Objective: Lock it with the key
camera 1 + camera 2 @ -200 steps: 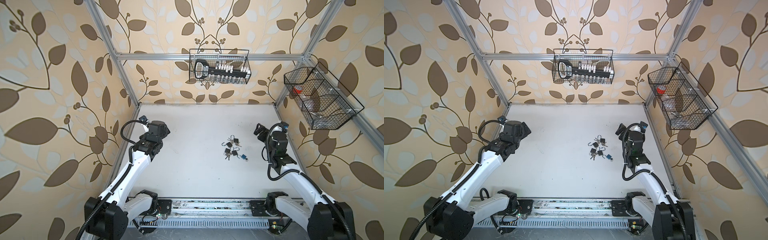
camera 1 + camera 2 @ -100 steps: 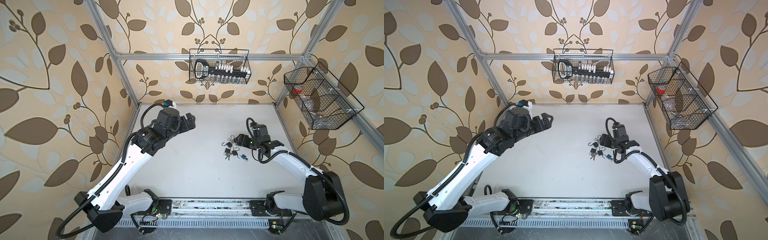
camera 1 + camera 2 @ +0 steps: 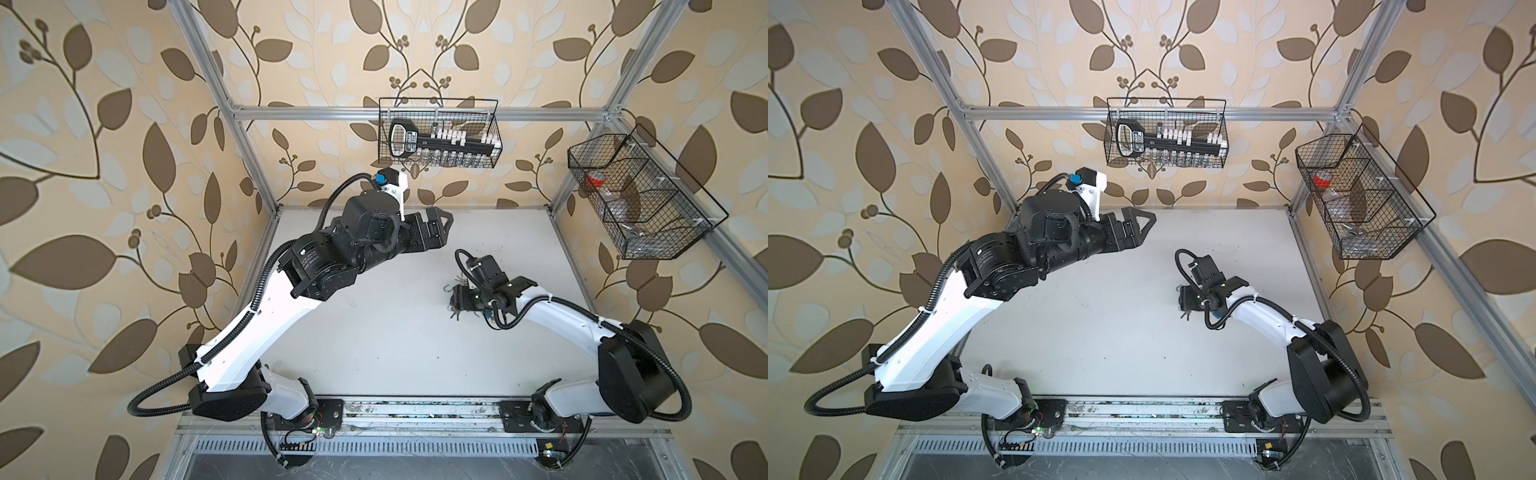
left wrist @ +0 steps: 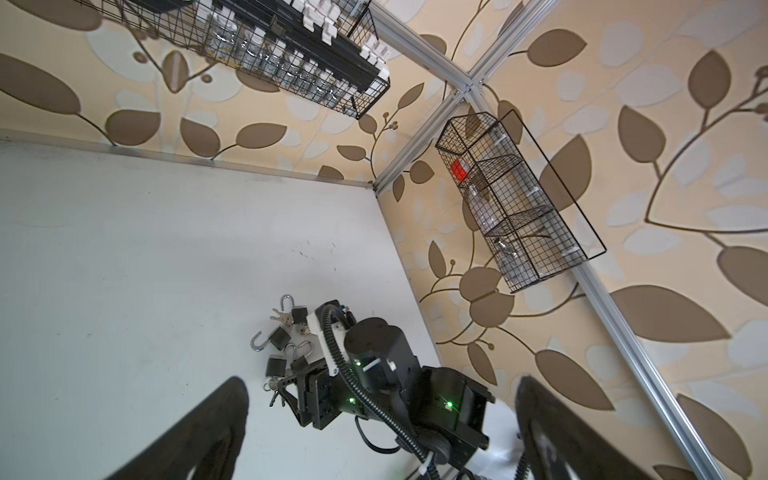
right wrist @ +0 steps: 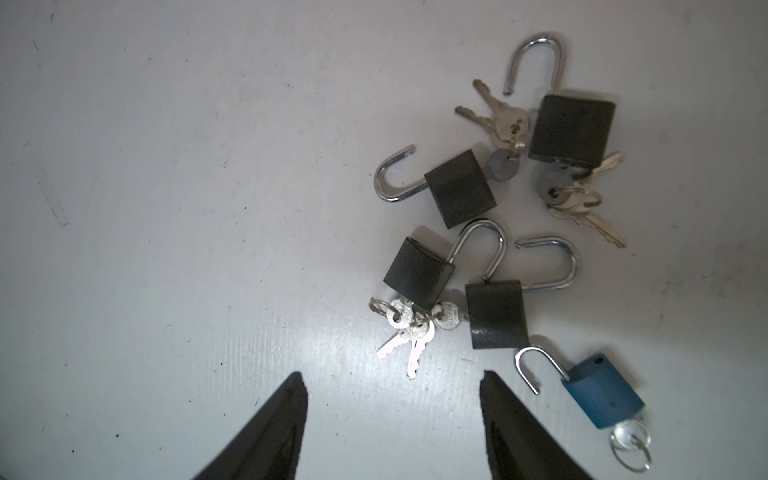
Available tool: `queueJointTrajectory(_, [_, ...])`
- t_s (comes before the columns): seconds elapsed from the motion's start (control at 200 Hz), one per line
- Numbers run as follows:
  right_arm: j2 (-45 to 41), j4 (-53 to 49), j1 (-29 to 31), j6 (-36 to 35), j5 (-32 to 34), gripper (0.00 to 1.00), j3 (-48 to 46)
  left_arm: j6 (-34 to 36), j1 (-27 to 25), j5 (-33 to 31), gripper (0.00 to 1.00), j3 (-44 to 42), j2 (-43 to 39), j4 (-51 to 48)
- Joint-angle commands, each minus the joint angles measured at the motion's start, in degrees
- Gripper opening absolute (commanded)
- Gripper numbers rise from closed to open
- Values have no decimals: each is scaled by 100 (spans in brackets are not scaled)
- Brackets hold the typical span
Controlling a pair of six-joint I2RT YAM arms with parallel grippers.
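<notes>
Several padlocks with open shackles lie in a cluster right of the table's middle. In the right wrist view I see black padlocks [image 5: 459, 189] [image 5: 417, 272] [image 5: 496, 313] and a blue padlock [image 5: 602, 392]. A key bunch [image 5: 409, 328] hangs at one black lock, and a ringed key [image 5: 629, 436] sits at the blue one. My right gripper [image 5: 390, 376] [image 3: 455, 297] hovers low beside the cluster, open, with only bare table between its fingers. My left gripper [image 3: 446, 226] [image 3: 1148, 224] stands open high over the back middle, holding nothing.
The white table [image 3: 374, 332] is walled by patterned panels and an aluminium frame. A wire basket [image 3: 440, 137] with a large black key-shaped rack hangs on the back wall. A second wire basket [image 3: 644, 199] hangs on the right wall.
My right gripper has swung left from the table's right edge onto the padlock cluster, and its jaws have narrowed. My left arm has risen and reached toward the back middle.
</notes>
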Motion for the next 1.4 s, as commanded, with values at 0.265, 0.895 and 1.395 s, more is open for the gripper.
queueJointTrajectory(0.265, [1032, -72, 77, 53, 303, 65, 625, -84, -62, -11, 99, -246, -434, 295])
queueJointTrajectory(0.895, [1607, -151, 395, -15, 172, 60, 823, -154, -70, 15, 99, -685, -721, 729])
queueJointTrajectory(1.395, [1556, -122, 818, 128, 777, 59, 1033, -91, -70, 96, 99, -669, -710, 800])
